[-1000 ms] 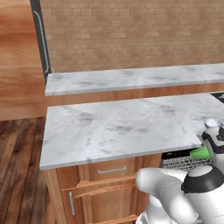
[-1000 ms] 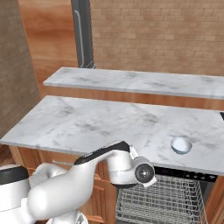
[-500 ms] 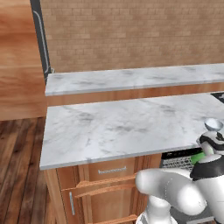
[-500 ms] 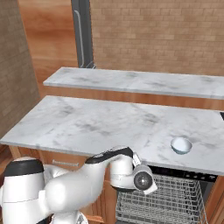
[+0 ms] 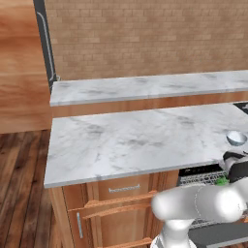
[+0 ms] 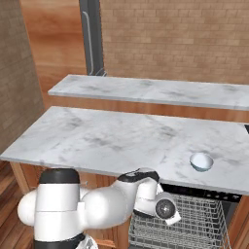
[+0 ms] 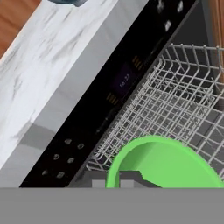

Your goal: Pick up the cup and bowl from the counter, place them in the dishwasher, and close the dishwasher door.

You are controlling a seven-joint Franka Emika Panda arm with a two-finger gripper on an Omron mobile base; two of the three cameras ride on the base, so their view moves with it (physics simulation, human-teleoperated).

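Clenched on the green cup (image 7: 162,162), jaws hold it over the dishwasher's wire rack (image 7: 183,105) so I can lower it; bowl (image 6: 201,161) waits on the counter (image 6: 112,141).

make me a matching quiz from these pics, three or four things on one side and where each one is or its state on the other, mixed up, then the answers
Things:
1. small bright green cup
2. small round pale blue-white bowl
3. grey wire dishwasher rack
4. long narrow marble ledge

Places or states:
A. sitting on the broad marble counter, near its front edge
B. pulled out, below the counter's front edge
C. at the gripper, over the rack
D. behind the counter, against the brick wall

Pairs: 1-C, 2-A, 3-B, 4-D
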